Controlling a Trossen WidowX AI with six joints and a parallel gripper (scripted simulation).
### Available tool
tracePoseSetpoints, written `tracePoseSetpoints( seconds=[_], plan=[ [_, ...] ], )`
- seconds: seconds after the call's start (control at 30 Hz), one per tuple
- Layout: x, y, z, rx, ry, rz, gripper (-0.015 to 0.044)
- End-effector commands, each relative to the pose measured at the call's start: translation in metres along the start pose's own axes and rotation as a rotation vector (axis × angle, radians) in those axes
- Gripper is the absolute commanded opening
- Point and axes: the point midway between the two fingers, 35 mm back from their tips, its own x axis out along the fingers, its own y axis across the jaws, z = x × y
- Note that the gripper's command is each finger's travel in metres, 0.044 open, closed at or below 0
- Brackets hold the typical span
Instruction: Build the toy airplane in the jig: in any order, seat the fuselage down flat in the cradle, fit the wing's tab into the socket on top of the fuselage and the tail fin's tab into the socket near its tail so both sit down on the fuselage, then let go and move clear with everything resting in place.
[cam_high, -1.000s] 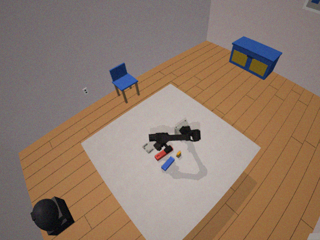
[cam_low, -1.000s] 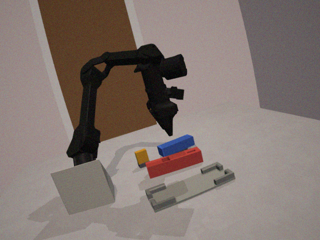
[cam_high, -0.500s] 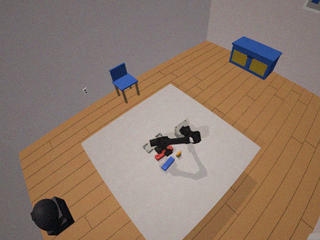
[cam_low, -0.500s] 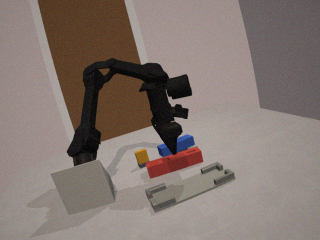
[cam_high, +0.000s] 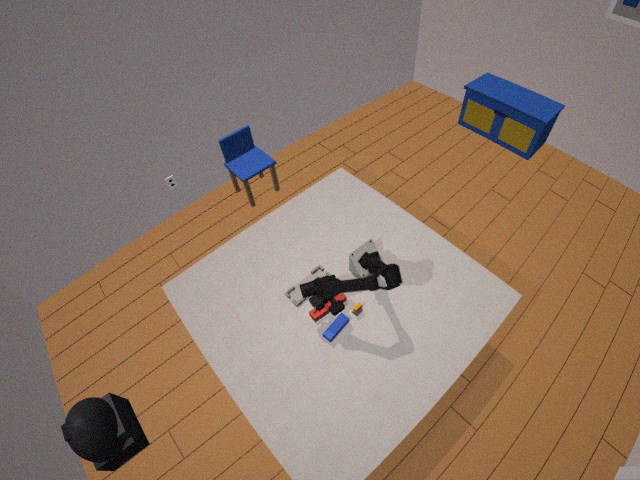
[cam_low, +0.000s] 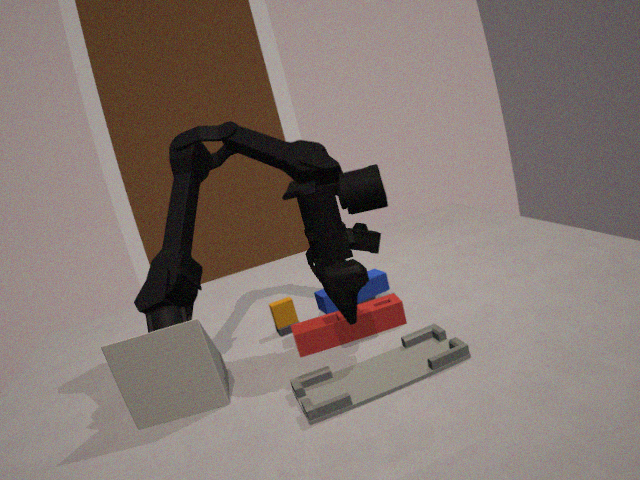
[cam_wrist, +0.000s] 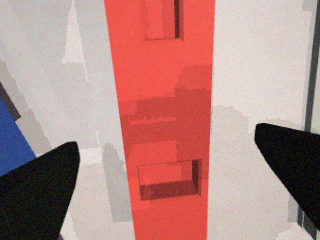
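Observation:
The red fuselage (cam_high: 317, 313) (cam_low: 316, 338) (cam_wrist: 167, 100) lies flat on the white mat beside the grey jig (cam_high: 293, 295) (cam_low: 377, 373), not in its cradle. Its two top sockets show in the wrist view. My gripper (cam_high: 333, 305) (cam_low: 350, 317) (cam_wrist: 169, 140) is open and empty. It points down and is low over the middle of the fuselage, one finger on each side. The blue wing (cam_high: 336, 327) (cam_low: 378, 282) (cam_wrist: 10, 142) lies just behind the fuselage. The orange tail fin (cam_high: 357, 308) (cam_low: 283, 313) stands near the fuselage's end on the arm's base side.
The arm's grey base block (cam_high: 358, 256) (cam_low: 165, 369) stands close to the jig's end. A blue chair (cam_high: 247, 160), a blue cabinet (cam_high: 509, 113) and a black round object on a box (cam_high: 98, 431) stand far off on the wooden floor.

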Motion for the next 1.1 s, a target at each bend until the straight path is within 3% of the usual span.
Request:
tracePoseSetpoints(
  seconds=[0.0, 0.63, 0.97, 1.07],
  plan=[
    [0.007, 0.0, 0.0, 0.003, -0.001, 0.004, 0.044],
    [0.034, 0.001, -0.001, 0.003, -0.001, 0.007, 0.044],
    [0.034, 0.001, -0.001, 0.003, -0.001, 0.007, 0.0177],
    [0.034, 0.001, -0.001, 0.003, -0.001, 0.007, 0.0157]
  ],
)
